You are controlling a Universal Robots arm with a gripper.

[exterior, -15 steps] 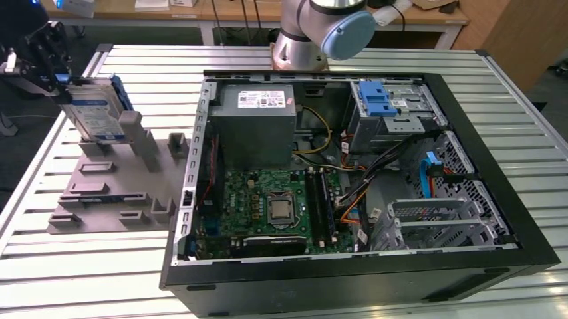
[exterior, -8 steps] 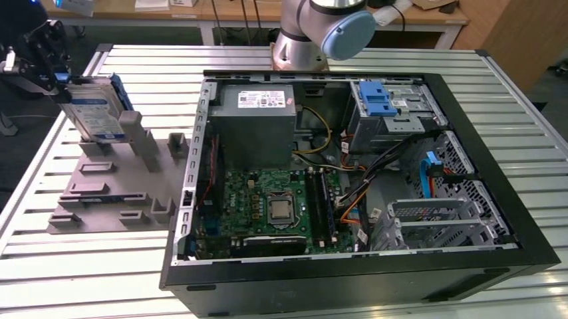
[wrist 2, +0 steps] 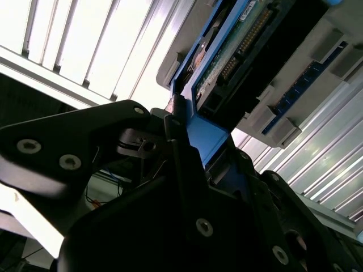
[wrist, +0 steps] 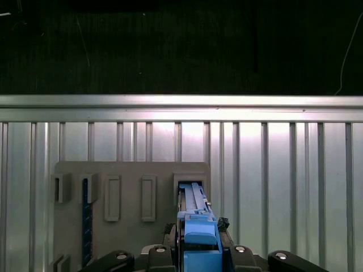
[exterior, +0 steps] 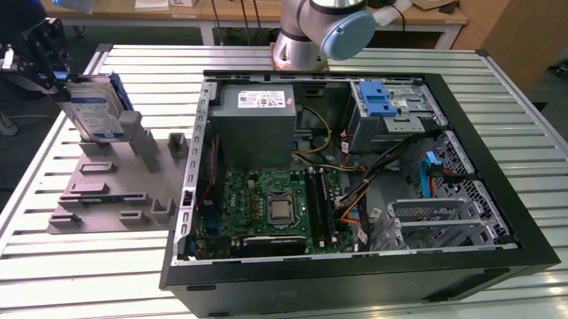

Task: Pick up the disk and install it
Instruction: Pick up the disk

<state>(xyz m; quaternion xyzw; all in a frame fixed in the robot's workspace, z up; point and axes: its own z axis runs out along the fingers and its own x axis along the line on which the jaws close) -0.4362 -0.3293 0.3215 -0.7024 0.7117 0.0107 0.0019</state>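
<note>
The claw [exterior: 55, 76] is clamped on the disk [exterior: 92, 109], its black fingers [wrist 2: 176, 147] pressed against the blue carrier frame at the disk's upper end. The disk stands on edge, its long axis nearly upright but leaning, with the top tipped toward the exterior view's left and the white-and-blue label facing the exterior camera. In the first wrist view the disk [wrist: 195, 209] shows edge-on, running straight away from the claw to a slot in the grey holder [wrist: 130, 173]. Its lower end meets that slot; whether it is still seated or just lifted cannot be told. The holder [exterior: 116, 193] lies flat on the slatted metal bench [exterior: 89, 266]. Just beside the holder, toward the exterior view's right, lies the open computer case [exterior: 355, 282]. Inside it, from the holder outward, are the green motherboard [exterior: 266, 206], the grey power supply [exterior: 257, 129], and the silver drive cage [exterior: 390, 109] with its blue latch.
</note>
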